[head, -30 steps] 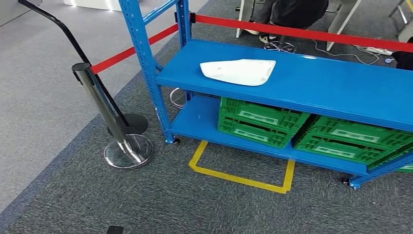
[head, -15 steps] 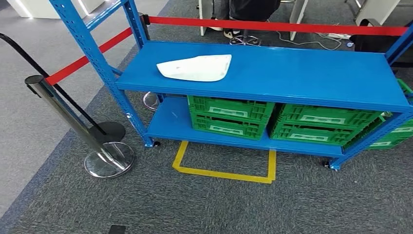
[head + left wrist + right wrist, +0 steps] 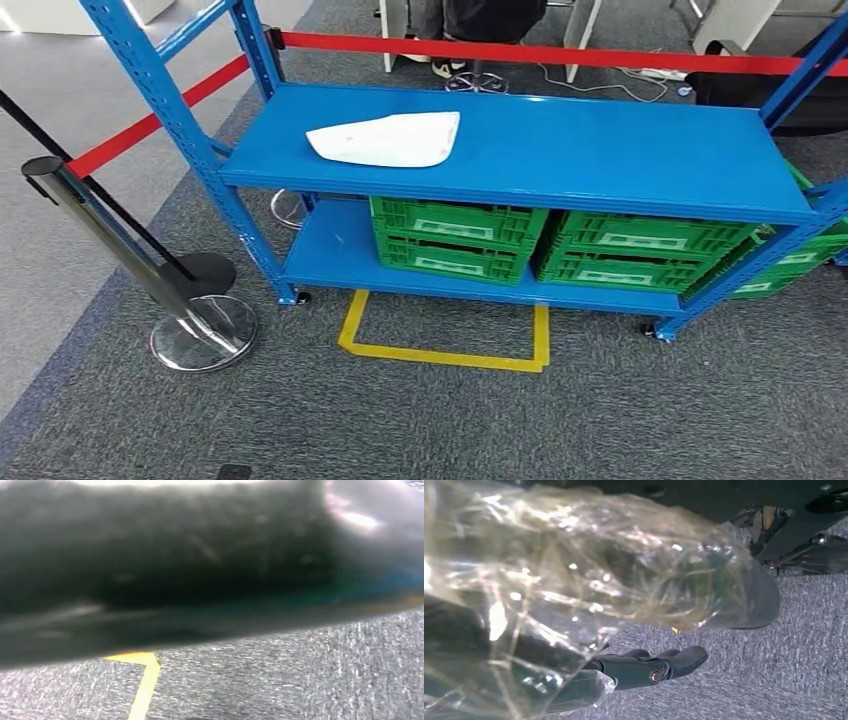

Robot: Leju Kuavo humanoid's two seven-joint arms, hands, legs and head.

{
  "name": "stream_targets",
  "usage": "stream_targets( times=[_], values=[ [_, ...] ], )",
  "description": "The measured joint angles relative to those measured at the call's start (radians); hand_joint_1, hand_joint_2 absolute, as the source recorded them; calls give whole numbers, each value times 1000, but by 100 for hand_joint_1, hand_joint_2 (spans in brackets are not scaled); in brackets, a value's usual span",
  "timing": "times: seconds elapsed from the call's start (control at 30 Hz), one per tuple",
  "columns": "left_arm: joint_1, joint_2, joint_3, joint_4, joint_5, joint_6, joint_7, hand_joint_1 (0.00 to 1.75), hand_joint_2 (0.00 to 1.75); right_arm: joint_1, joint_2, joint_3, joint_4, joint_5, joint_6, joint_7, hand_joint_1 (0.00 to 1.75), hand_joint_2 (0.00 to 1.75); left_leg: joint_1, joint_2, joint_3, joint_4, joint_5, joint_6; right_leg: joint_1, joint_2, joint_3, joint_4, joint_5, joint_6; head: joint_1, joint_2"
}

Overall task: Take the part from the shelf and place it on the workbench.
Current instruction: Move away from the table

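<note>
A flat white part (image 3: 385, 139) lies on the top board of the blue shelf (image 3: 600, 150), toward its left end, in the head view. Nothing touches it. In the right wrist view my right hand (image 3: 644, 669) hangs above grey carpet behind crinkled clear plastic wrap, its dark fingers (image 3: 684, 657) stretched out with nothing in them.
Green crates (image 3: 450, 238) fill the shelf's lower board. A yellow tape outline (image 3: 445, 355) marks the carpet in front of the shelf. A chrome post (image 3: 100, 240) with a red belt (image 3: 520, 52) stands at the left. A person's legs (image 3: 490, 15) are behind the shelf.
The whole picture has shifted: my view has swung so the shelf now lies square in front, its right end in sight. The white part has not moved on the shelf.
</note>
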Motion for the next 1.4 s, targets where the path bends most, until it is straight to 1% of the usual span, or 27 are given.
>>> stream_targets(
  times=[0.07,0.1,0.13,0.17,0.23,0.27,0.33,0.43,0.5,0.57,0.6,0.63,0.67,0.7,0.77,0.8,0.83,0.93,0.97,1.03,1.1,1.13,1.17,1.2,1.27,1.33,1.4],
  values=[
    [0,0,0,0,-2,-1,0,0,0,0,0,0,0,0,0,4,0,0,-1,4,-1,0,0,2,-4,-3,-64,134,-62,9,4,0],
    [0,0,0,0,-3,-1,0,0,0,1,0,0,0,1,0,8,0,0,-1,5,-1,1,0,2,-7,-3,-90,186,-77,13,4,0],
    [0,0,0,0,-3,-1,0,0,0,1,0,0,0,1,0,11,0,0,-1,6,0,1,-1,2,-9,-4,-101,206,-75,16,4,0],
    [0,0,0,0,-3,-1,0,0,0,2,0,0,0,2,-1,13,0,0,0,7,1,2,-1,1,-11,-5,-91,185,-52,18,4,0],
    [0,-1,0,0,-2,-2,0,0,0,2,0,0,0,3,-1,17,0,0,1,7,5,3,-5,-5,-16,-11,-26,54,16,21,4,0],
    [0,-1,0,0,-1,-3,0,0,0,0,0,0,0,3,-1,19,0,0,-1,6,6,7,-8,-11,-16,-13,7,-11,37,19,5,0],
    [0,0,0,0,2,-6,0,0,0,-3,0,0,1,4,0,25,0,0,-5,6,4,11,-11,-22,-14,-15,39,-70,46,10,3,0],
    [0,0,0,0,5,-5,0,0,0,-2,0,0,1,5,4,35,0,0,-3,6,1,19,-18,-36,-12,-13,40,-70,47,-10,1,0],
    [-1,1,1,0,10,8,4,0,87,-3,0,0,1,7,5,46,0,0,-1,5,-24,79,-60,-44,-14,-13,40,-72,49,-23,-2,0],
    [-2,1,3,0,13,33,14,0,175,-4,0,0,1,8,2,61,0,87,-1,5,-83,210,-127,-48,-12,-13,39,-71,49,-29,-4,0],
    [-2,0,4,0,13,48,20,0,175,-3,0,0,1,11,-1,68,0,131,-1,5,-112,271,-149,-48,-10,-13,39,-71,49,-31,-3,0],
    [-1,0,5,0,13,62,25,0,175,-3,0,0,1,14,-5,75,0,175,-1,5,-129,305,-153,-46,-9,-12,39,-71,49,-32,-3,0],
    [-1,0,5,0,12,71,29,0,175,-2,0,0,1,18,-9,81,0,175,-1,4,-130,301,-135,-42,-7,-11,39,-71,49,-32,-3,0],
    [-1,-1,6,0,10,76,31,0,175,-2,0,0,1,21,-13,84,0,175,-3,4,-112,261,-102,-37,-4,-9,41,-71,49,-32,-3,0],
    [-1,1,3,0,12,76,35,0,175,-4,0,4,1,22,-16,84,0,175,-7,2,-52,129,-33,-19,1,-6,43,-70,48,-31,-3,0],
    [-1,3,-3,0,17,74,39,0,175,-4,0,11,0,16,-15,81,0,175,-9,2,-28,76,-16,-13,4,-6,41,-68,47,-29,-3,0],
    [1,5,-11,0,27,72,46,0,175,-4,0,21,-1,5,-12,79,0,175,-11,1,-16,44,-11,-10,6,-5,39,-68,47,-26,-2,0],
    [12,9,-48,0,75,58,67,0,175,-1,-2,55,-6,-46,-2,69,0,175,-10,1,-12,22,-9,-7,5,-5,34,-67,46,-11,-2,0],
    [16,11,-63,0,94,52,74,0,175,2,-4,67,-7,-65,1,66,0,175,-8,2,-10,17,-5,-4,5,-6,27,-54,35,-5,-1,0],
    [19,17,-94,-1,131,41,87,0,175,10,-9,93,-9,-105,9,62,0,175,-4,4,-9,10,1,2,1,-7,-17,38,-19,4,4,0],
    [19,23,-129,-4,169,28,102,0,175,23,-15,121,-9,-146,17,59,0,175,-5,5,-11,10,1,3,-2,-8,-80,173,-79,12,7,0],
    [20,27,-147,-6,188,23,109,0,175,31,-18,135,-9,-167,21,56,0,175,-5,6,-10,11,1,3,-3,-8,-98,212,-87,14,7,0],
    [19,30,-164,-10,205,18,116,0,175,41,-20,149,-9,-186,25,54,0,175,-5,6,-9,11,1,3,-3,-8,-98,212,-75,15,8,0],
    [19,33,-181,-16,223,13,122,0,175,50,-23,163,-9,-205,29,51,0,175,-5,6,-8,11,0,2,-3,-8,-78,170,-45,15,8,0],
    [18,39,-218,-29,259,2,134,0,175,64,-29,191,-9,-242,35,46,0,175,-7,6,-5,13,-3,-3,-3,-13,-7,27,18,12,8,0],
    [18,48,-256,-41,296,-9,148,0,175,74,-34,221,-9,-281,43,42,0,175,-12,6,-5,16,-6,-13,-2,-15,40,-63,43,1,6,0],
    [19,56,-295,-50,332,-19,162,0,87,84,-40,252,-9,-321,50,36,0,175,-12,6,-6,17,-5,-22,1,-13,46,-72,44,-11,5,0]
  ],
)
